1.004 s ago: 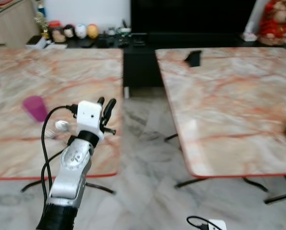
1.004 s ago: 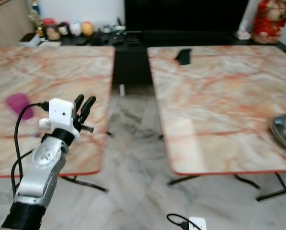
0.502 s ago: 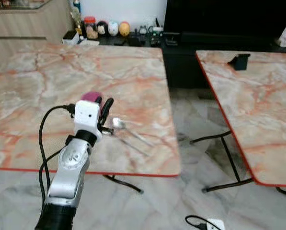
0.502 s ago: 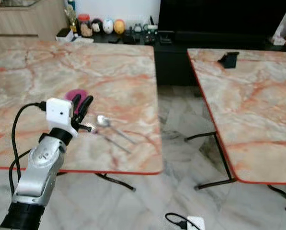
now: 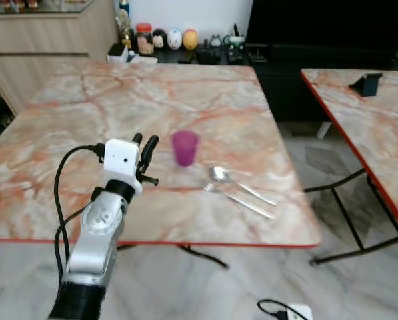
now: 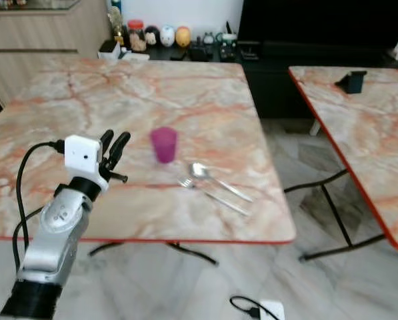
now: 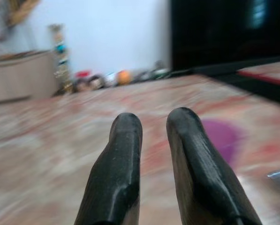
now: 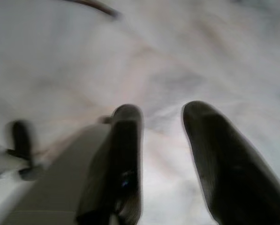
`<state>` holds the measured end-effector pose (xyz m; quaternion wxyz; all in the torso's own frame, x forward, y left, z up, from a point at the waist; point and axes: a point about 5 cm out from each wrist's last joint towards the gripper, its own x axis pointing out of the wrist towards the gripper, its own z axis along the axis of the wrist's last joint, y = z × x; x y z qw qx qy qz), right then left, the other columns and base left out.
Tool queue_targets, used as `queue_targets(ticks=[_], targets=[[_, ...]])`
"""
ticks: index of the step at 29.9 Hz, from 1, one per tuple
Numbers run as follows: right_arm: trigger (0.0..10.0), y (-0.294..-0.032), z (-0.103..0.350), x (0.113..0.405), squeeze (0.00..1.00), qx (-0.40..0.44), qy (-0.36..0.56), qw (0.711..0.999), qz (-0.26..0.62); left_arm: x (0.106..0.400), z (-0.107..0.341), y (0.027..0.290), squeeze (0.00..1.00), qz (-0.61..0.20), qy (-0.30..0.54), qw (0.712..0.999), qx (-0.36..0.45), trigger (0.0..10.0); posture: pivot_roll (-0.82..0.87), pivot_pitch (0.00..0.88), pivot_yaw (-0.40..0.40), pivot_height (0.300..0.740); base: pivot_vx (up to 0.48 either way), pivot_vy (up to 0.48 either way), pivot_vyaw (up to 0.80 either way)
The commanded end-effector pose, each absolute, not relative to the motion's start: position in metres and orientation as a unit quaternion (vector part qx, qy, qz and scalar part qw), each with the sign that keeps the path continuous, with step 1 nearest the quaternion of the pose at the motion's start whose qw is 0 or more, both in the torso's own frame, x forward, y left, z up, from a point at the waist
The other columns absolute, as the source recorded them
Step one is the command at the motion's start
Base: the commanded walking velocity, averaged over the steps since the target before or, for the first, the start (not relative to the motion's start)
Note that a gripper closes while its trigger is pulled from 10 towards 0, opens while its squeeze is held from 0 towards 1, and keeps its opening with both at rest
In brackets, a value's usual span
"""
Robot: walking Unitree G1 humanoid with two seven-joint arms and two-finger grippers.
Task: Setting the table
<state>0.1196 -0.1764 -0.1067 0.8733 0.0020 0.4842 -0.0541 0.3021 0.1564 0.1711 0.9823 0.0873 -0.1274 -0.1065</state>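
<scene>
Camera further left, cup (image 5: pixel 185 147) unhidden

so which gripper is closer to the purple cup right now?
Left. The left gripper is raised over the table just beside the purple cup, empty. The right gripper hangs low, pointing at the marble floor, away from the tabletop.

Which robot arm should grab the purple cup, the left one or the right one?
Probably the left. The left pincer is raised over the table, open, with the purple cup close beside it. The right pincer hangs low, pointing at the floor, far from the cup.
</scene>
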Motion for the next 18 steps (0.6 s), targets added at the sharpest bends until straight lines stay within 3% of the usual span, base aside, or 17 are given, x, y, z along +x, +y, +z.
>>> queue_targets(ticks=[1, 18], targets=[[10.0, -0.1801, -0.1066, 0.1188, 0.00, 0.001, 0.484, 0.873, -0.059, 0.3027, 0.1743, 0.1501, 0.00, -0.117, -0.134, 0.981, 0.080, 10.0, 0.04, 0.000, -0.048, 0.740, 0.000, 0.000, 0.00], [10.0, -0.1795, -0.1073, 0.1167, 0.00, 0.004, 0.486, 0.871, -0.063, 0.3017, 0.1703, 0.1417, 0.00, -0.146, -0.117, 0.981, 0.055, 10.0, 0.04, 0.000, -0.045, 0.740, 0.000, 0.000, 0.00]])
